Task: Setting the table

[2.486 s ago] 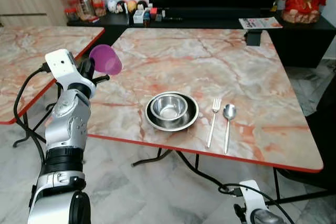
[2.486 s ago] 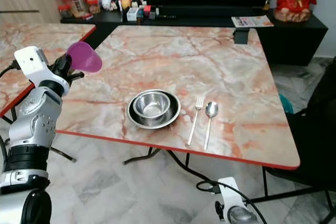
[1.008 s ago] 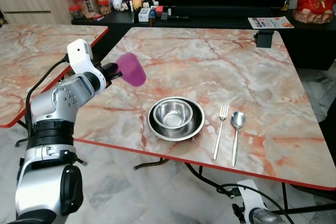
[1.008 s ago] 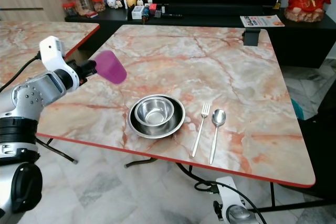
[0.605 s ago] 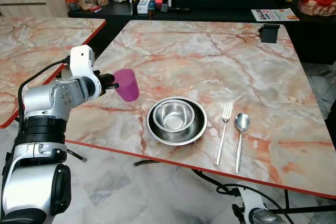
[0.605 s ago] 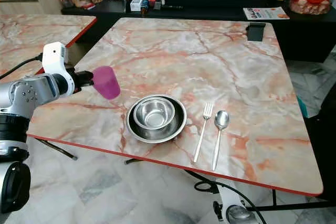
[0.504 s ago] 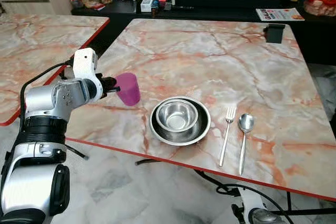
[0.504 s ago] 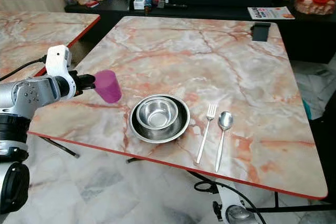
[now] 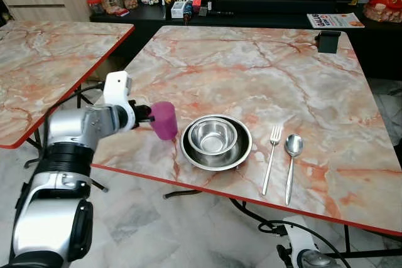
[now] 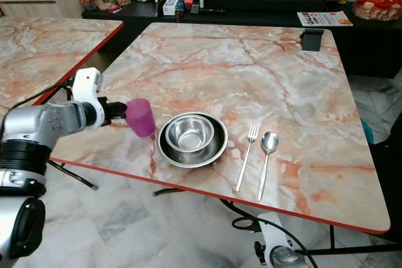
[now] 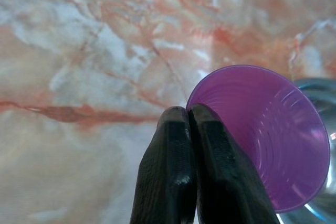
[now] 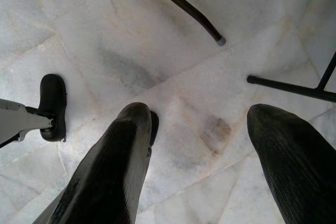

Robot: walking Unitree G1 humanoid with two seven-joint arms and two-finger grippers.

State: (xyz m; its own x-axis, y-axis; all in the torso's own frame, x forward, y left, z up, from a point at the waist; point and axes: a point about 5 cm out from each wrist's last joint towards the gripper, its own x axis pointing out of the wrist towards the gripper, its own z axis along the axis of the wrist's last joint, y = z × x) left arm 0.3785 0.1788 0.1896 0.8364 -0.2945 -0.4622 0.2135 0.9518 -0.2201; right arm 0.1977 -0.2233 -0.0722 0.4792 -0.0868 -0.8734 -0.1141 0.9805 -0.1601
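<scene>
Left gripper (image 11: 187,116): fingers clenched on purple cup (image 9: 164,119) rim.
Bowl (image 9: 212,137): just beyond fingertips; you set the cup upright beside it.
Right gripper (image 12: 210,150): idle, fingers apart.

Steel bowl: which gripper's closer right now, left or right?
Left. The left gripper is shut on the purple cup's rim, just left of the steel bowl over the table. The right gripper hangs open below the table, over the floor.

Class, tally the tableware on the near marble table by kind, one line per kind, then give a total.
Purple cup: 1
Steel bowl: 1
Steel plate: 1
Fork: 1
Spoon: 1
Total: 5
</scene>
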